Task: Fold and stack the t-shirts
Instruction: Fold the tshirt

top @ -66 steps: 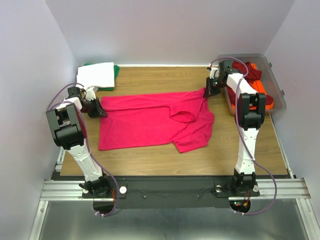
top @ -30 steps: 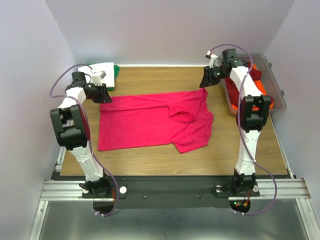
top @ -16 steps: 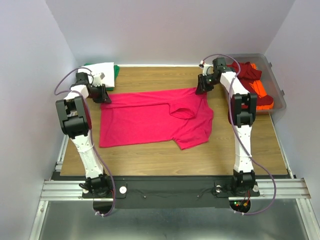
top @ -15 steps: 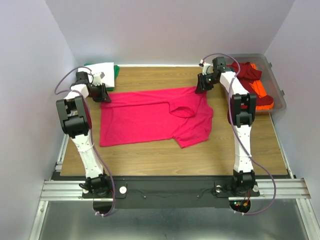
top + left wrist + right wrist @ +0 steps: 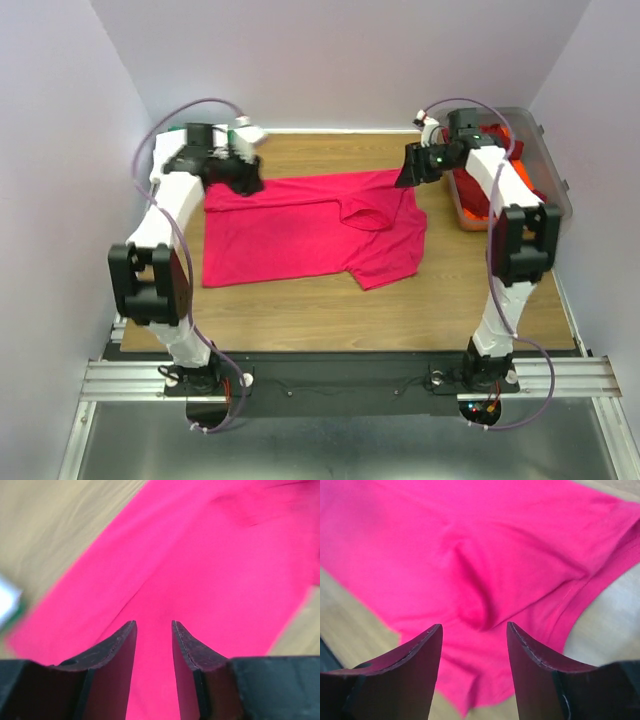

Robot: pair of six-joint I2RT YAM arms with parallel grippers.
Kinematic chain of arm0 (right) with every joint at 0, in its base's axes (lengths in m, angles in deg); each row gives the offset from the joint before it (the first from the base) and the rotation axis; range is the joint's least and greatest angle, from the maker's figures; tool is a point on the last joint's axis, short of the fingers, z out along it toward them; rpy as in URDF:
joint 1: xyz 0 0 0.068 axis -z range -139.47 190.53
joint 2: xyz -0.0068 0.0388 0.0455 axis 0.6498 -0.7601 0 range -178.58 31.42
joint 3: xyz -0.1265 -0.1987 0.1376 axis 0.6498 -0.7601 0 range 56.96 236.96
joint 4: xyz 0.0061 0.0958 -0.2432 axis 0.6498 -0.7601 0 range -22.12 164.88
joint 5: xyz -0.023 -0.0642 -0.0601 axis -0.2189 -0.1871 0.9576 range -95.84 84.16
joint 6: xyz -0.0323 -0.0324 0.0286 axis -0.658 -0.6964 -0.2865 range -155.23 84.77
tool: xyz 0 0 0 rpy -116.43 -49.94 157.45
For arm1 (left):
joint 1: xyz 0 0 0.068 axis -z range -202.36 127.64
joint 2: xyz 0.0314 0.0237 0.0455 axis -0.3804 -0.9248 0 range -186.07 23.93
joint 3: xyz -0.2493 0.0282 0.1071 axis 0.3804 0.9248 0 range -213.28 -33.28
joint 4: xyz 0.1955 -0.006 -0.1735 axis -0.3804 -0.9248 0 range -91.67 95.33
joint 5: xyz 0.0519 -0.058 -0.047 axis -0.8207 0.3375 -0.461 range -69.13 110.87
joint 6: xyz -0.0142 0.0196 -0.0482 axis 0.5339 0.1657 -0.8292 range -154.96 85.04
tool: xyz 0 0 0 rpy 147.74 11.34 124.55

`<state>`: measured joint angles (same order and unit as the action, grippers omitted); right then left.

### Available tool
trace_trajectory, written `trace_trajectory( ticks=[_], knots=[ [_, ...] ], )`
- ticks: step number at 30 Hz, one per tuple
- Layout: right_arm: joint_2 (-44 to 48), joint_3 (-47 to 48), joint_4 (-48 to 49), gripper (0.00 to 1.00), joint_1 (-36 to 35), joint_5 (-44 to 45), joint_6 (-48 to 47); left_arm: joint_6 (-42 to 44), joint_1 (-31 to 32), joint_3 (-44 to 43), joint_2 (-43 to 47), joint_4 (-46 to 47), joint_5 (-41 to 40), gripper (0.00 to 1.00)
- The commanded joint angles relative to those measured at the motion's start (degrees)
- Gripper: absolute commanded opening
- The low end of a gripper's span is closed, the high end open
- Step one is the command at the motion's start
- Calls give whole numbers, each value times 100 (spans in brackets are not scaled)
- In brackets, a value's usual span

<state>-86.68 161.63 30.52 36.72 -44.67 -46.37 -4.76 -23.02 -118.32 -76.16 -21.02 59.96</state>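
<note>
A bright pink-red t-shirt (image 5: 300, 225) lies on the wooden table (image 5: 440, 300) with its far side folded over, its collar towards the right. My left gripper (image 5: 250, 176) hovers over the shirt's far left edge. It is open, and only pink cloth (image 5: 210, 555) shows below the gap between its tips (image 5: 153, 625). My right gripper (image 5: 412, 170) hangs over the shirt's far right corner, open wider (image 5: 474, 626), above a fold in the cloth (image 5: 470, 595). Neither gripper holds anything.
A clear grey bin (image 5: 555, 195) at the back right holds a dark red tee (image 5: 468, 188) and an orange tee (image 5: 472, 213), partly behind my right arm. A blurred white tee (image 5: 7, 597) shows at the left edge of the left wrist view. Walls close in on three sides.
Both grippers have opened and let go of the shirt's far edge. The left arm has swung right and now hangs over the shirt. The right gripper has lifted slightly.
</note>
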Motion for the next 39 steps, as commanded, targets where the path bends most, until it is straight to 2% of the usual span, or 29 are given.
trace_trajectory(
  ticks=[1, 2, 4, 5, 9, 13, 19, 27, 28, 30, 31, 32, 35, 39],
  knots=[
    [981, -989, 164, 58, 12, -169, -90, 856, 1470, 855, 877, 129, 196, 46],
    [1200, -1183, 164, 57, 12, -134, -117, 874, 2134, 1005, 947, 226, 152, 46],
    [1325, -1693, 164, 54, 12, -98, -108, 883, 2753, 1409, 1088, 612, -120, 46],
    [1395, -1825, 173, 53, 12, -20, -108, 874, 3374, 1506, 1088, 744, -217, 46],
    [1439, -2274, 191, 48, 12, 217, -257, 760, 4422, 1683, 817, 1271, -595, 46],
    [1343, -2538, 261, 45, 12, 455, -336, 585, 5075, 1718, 483, 1650, -937, 46],
    [1062, -2705, 498, 42, 12, 956, -275, 496, 5603, 1692, -150, 1949, -1281, 46],
    [912, -2846, 595, 41, 21, 1211, -222, 145, 5665, 1683, -994, 2450, -2089, 44],
    [877, -2855, 595, 41, 12, 1255, -222, 110, 5665, 1666, -1055, 2442, -2177, 42],
    [772, -2864, 595, 41, 21, 1343, -196, 118, 5665, 1657, -1153, 2249, -2108, 29],
    [754, -2864, 578, 41, 30, 1360, -187, 188, 5665, 1700, -1118, 2179, -1890, 23],
    [736, -2890, 586, 41, 30, 1413, -196, 267, 5674, 1762, -961, 1995, -1714, 12],
    [727, -2899, 586, 40, 39, 1474, -222, 618, 5753, 2052, -505, 1661, -993, 0],
    [754, -2908, 604, 40, 47, 1475, -231, 952, 5867, 2272, -178, 976, -614, 0]
  ],
)
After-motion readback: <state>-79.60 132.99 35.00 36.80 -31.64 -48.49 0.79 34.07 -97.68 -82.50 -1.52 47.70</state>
